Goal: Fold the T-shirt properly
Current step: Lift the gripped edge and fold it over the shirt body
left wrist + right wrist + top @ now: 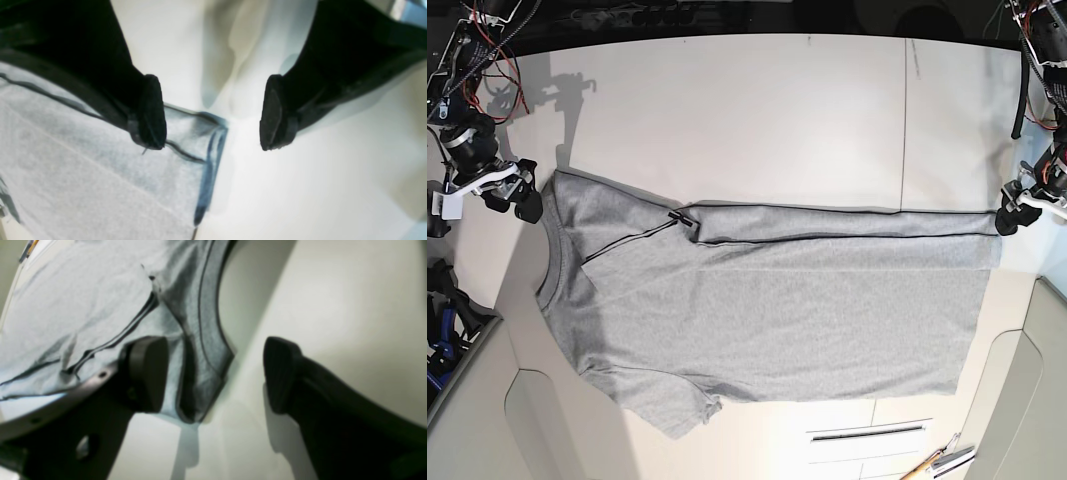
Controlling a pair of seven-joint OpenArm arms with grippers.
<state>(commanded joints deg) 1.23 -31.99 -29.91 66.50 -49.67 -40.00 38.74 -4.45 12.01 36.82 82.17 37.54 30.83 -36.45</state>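
while t-shirt [787, 310] lies long axis l–r across base view, both hands [213, 113] [213, 373] spread apart

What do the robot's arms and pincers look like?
Both arms look mostly black, with red wires and some white parts. The left pincer and the right pincer are black too, each with two chunky fingers that have rounded tips.

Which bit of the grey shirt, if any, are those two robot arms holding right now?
Neither is holding anything: the left end effector and right end effector are both open, beside the shirt's corners.
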